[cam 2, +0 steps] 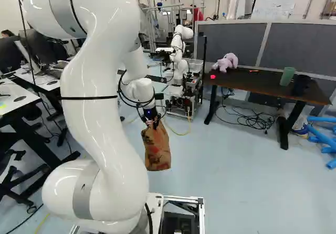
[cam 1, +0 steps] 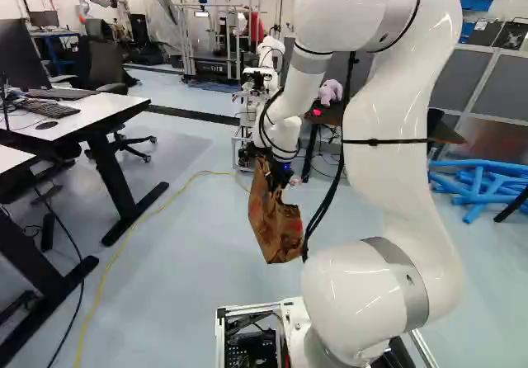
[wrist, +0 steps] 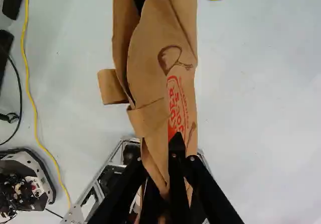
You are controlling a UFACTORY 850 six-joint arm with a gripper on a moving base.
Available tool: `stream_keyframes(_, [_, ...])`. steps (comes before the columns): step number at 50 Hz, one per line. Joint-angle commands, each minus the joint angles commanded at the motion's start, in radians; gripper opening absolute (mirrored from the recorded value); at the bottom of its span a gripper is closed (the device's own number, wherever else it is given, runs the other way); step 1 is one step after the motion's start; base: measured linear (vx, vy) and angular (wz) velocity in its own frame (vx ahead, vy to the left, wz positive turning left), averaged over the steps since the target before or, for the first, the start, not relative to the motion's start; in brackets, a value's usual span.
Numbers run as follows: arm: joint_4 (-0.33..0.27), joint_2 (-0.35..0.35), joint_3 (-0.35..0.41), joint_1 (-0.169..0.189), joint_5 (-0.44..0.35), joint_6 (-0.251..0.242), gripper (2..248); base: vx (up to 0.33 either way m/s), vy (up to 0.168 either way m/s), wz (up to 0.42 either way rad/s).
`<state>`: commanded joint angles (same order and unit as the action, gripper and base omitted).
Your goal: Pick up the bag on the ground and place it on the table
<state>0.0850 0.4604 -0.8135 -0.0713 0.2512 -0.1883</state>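
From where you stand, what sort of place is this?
Probably a robotics lab: another white robot arm stands ahead, a white desk holds a monitor and keyboard, and black cables lie tangled on the floor.

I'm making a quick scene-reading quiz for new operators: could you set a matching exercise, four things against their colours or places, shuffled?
Things:
1. Paper bag
2. Plush toy
3. Cup-shaped container
4. Foam tubes

Descriptions:
A. Green, on the dark table
B. Blue, on the floor
C. Pale purple, on the dark table
D. Held by the end effector

Pairs: 1-D, 2-C, 3-A, 4-B
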Motion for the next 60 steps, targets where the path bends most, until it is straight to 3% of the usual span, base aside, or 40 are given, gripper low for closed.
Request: stream_keyframes(60, [0.0,-0.184,-0.011,0.008,0.223,0.0,21,0.0,0.0,0.0])
